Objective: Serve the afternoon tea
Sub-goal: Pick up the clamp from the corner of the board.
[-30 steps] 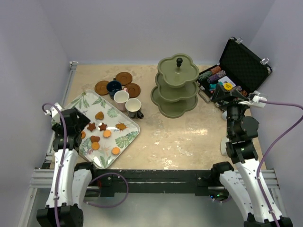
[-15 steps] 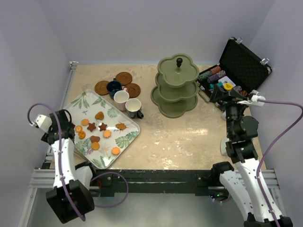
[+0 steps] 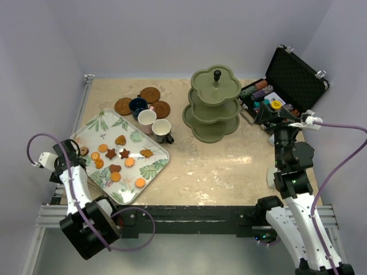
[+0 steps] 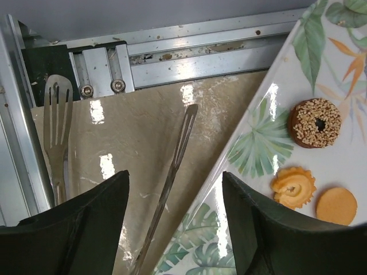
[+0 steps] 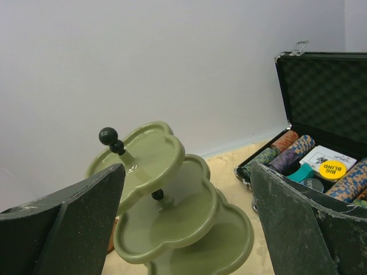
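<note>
Small orange and brown biscuits [image 3: 120, 154] lie on the leaf-patterned tray [image 3: 150, 171]. Three cups, pinkish-white [image 3: 147, 118], cream [image 3: 161, 129] and navy [image 3: 138, 105], stand by three brown saucers [image 3: 150, 94]. The olive-green three-tier stand [image 3: 213, 106] is bare in the right wrist view [image 5: 172, 217]. My left gripper [image 3: 73, 150] hangs open at the tray's left corner. In the left wrist view its fingers straddle one arm of metal tongs [image 4: 172, 166] and the tray edge [image 4: 252, 166], holding nothing. My right gripper [image 5: 186, 172] is open and empty, facing the stand.
The tongs' slotted arm [image 4: 57, 126] lies beside the aluminium rail [image 4: 189, 51] at the table's left edge. A sesame ring biscuit [image 4: 314, 122] and two orange biscuits [image 4: 293, 187] sit near the tray corner. The open black case of poker chips [image 3: 287, 86] stands at the back right.
My left arm has swung from over the tray out to the table's left edge and dropped low, its jaws narrowing a little. The right arm has not moved.
</note>
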`<state>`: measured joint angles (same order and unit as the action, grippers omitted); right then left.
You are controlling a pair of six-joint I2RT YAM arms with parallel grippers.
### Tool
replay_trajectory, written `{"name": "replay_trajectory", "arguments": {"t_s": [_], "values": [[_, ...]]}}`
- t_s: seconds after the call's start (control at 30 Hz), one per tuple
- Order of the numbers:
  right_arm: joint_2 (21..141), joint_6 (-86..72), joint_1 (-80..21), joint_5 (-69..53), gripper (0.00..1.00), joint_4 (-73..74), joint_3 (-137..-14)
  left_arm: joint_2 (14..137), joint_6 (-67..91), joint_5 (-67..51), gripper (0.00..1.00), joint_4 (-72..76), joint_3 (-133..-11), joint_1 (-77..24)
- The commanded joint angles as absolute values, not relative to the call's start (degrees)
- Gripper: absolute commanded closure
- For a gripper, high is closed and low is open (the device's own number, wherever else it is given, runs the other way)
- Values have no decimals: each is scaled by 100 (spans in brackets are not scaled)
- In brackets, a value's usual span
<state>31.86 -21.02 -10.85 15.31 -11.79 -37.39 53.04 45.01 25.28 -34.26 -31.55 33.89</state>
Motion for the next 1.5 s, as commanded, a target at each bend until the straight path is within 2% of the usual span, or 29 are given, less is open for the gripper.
{"name": "replay_trajectory", "arguments": {"t_s": [0.0, 0.17, 0.47, 0.73, 0.83, 1.07, 1.47], "values": [[3190, -2083, -1072, 1415, 4, -1433, -3841, 5633, 4597, 2242, 31, -2962, -3103, 3734], [3182, -2083, -1072, 1406, 4, -1441, -3823, 5827, 4482, 2057, 34, -2725, -3068, 3858], [3296, -2092, -1072, 1353, 5, -1450, -3841, 6196, 4351, 1820, 51, -2347, -2980, 3964], [3278, -2074, -1072, 1398, 5, -1441, -3823, 6424, 4377, 1688, 53, -2250, -2909, 4227], [3270, -2083, -1072, 1406, 5, -1415, -3832, 6478, 4333, 1600, 70, -2241, -2901, 4315], [3208, -2074, -1072, 1415, 5, -1415, -3806, 6056, 4316, 1608, 100, -2285, -2804, 4324], [3278, -2074, -1072, 1415, 5, -1424, -3815, 5318, 4113, 1591, 100, -2575, -2821, 4096]]}}
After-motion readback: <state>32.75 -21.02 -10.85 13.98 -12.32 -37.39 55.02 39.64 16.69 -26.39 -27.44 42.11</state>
